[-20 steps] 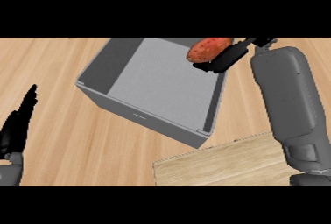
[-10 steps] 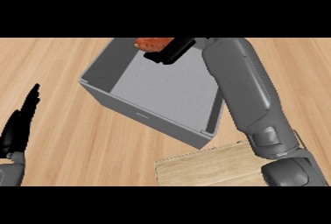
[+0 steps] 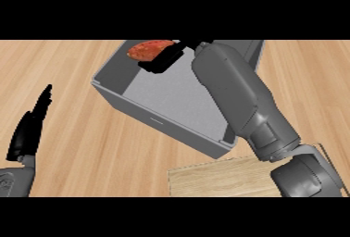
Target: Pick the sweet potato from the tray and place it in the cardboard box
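The orange-red sweet potato (image 3: pixel 146 49) hangs over the far inner part of the grey box (image 3: pixel 164 125), near its back left wall. My right hand (image 3: pixel 167 56) is shut on it, black fingers curled along its right side. The grey right forearm (image 3: pixel 236 97) stretches across the box from the lower right and hides the box's right wall. A corner of the light wooden tray (image 3: pixel 219 178) shows at the bottom, under my right elbow. My left hand (image 3: pixel 31 127) rests at the left edge, fingers straight and pointing up.
The wooden counter (image 3: pixel 82 152) surrounds the box on the left and front. The box's near corner (image 3: pixel 222 150) stands close to the tray's edge.
My right hand has carried the sweet potato leftwards from the box's far right rim to above its far left interior. The left hand has stayed where it was.
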You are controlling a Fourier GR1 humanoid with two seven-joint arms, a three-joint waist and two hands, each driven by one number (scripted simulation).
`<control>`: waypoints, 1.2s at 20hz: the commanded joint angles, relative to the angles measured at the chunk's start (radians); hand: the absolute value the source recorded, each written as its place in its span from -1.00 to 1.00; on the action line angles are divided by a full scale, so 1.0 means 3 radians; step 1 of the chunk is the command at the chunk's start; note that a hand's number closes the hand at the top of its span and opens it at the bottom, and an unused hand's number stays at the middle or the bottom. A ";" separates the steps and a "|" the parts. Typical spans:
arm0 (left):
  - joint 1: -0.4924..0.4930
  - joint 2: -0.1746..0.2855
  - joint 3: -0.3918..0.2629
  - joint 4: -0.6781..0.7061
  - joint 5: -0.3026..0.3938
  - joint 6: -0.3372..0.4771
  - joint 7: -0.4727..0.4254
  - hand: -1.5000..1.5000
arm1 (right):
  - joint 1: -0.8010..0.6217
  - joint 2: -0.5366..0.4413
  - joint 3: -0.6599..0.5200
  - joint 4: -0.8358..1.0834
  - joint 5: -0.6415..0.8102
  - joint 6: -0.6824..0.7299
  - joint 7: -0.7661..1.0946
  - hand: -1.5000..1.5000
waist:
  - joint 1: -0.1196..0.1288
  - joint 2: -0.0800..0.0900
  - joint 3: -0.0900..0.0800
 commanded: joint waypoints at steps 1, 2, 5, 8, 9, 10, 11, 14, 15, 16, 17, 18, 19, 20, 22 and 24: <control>-0.0021 -0.0082 -0.0048 -0.0029 -0.0045 0.0052 -0.0016 0.00 | -0.0100 0.0007 0.0038 0.0410 -0.0198 -0.0184 0.0114 1.00 | 0.0041 0.0014 0.0000; -0.0094 -0.0002 -0.0034 -0.0015 -0.0036 -0.0026 0.0044 0.00 | -0.0205 0.0008 0.0045 0.0505 -0.0222 -0.0131 0.0249 -1.00 | 0.0085 0.0027 -0.0001; -0.0239 -0.0039 -0.0059 0.0010 -0.0073 0.0006 0.0115 0.00 | -0.0058 0.0008 0.0048 0.0655 -0.0426 -0.0185 0.0096 -1.00 | 0.0114 0.0038 0.0000; -0.0143 -0.0058 -0.0071 -0.0047 -0.0049 -0.0030 0.0141 0.00 | -0.0007 0.0008 0.0040 0.0766 -0.0478 -0.0135 -0.0078 -1.00 | 0.0118 0.0038 0.0003; -0.0149 -0.0056 -0.0086 0.0043 -0.0082 -0.0029 0.0022 0.00 | -0.0203 0.0008 0.0053 0.0753 -0.0570 -0.0095 0.0030 -1.00 | 0.0129 0.0033 0.0000; -0.0181 -0.0001 -0.0005 0.0099 0.0010 -0.0108 -0.0015 0.00 | -0.0117 0.0008 0.0048 0.0751 -0.0609 -0.0145 -0.0116 -1.00 | 0.0123 0.0038 0.0000; -0.0077 -0.0133 -0.0095 0.0066 -0.0077 0.0018 -0.0063 0.00 | -0.0193 0.0008 0.0004 0.0757 -0.0650 -0.0173 -0.0074 -1.00 | 0.0142 0.0042 0.0000; -0.0229 0.0005 -0.0011 0.0099 -0.0080 -0.0024 0.0004 0.00 | -0.0201 0.0008 -0.0059 0.0654 -0.0855 -0.0318 -0.0302 -1.00 | 0.0128 0.0034 0.0002; -0.0196 0.0056 0.0012 0.0076 -0.0024 -0.0118 0.0041 0.00 | -0.0127 0.0008 -0.0112 0.0648 -0.0891 -0.0443 -0.0414 -1.00 | 0.0122 0.0037 0.0003; -0.0099 -0.0043 -0.0036 0.0013 0.0000 -0.0104 -0.0014 0.00 | -0.0139 0.0008 -0.0118 0.0630 -0.0966 -0.0551 -0.0440 -1.00 | 0.0170 0.0030 0.0003; -0.0109 -0.0072 -0.0024 0.0117 -0.0022 -0.0056 -0.0067 0.00 | -0.0267 0.0008 -0.0198 0.0609 -0.1049 -0.0527 -0.0386 -1.00 | 0.0131 0.0034 0.0001; -0.0114 0.0028 0.0057 0.0040 0.0001 -0.0072 0.0019 0.00 | -0.0120 0.0008 -0.0322 0.0619 -0.1040 -0.0500 -0.0593 -1.00 | 0.0040 0.0040 0.0006; -0.0126 -0.0013 0.0034 0.0024 -0.0041 -0.0009 0.0038 0.00 | -0.0134 0.0008 -0.0411 0.0594 -0.1152 -0.0546 -0.0580 -1.00 | 0.0022 0.0027 0.0006; -0.0127 -0.0038 0.0019 0.0017 -0.0057 0.0008 0.0108 0.00 | -0.0141 -0.0001 -0.0470 0.0601 -0.1177 -0.0565 -0.0586 -1.00 | -0.0011 0.0023 0.0006; -0.0106 -0.0071 0.0032 0.0047 -0.0048 0.0033 0.0041 0.00 | -0.0208 -0.0095 -0.0637 0.0571 -0.1347 -0.0460 -0.0620 -1.00 | -0.0025 0.0022 0.0006; 0.0008 0.0014 0.0090 -0.0073 -0.0018 -0.0015 0.0040 0.00 | -0.0080 -0.0213 -0.0648 0.0603 -0.1356 -0.0304 -0.0750 -1.00 | -0.0068 -0.0006 0.0006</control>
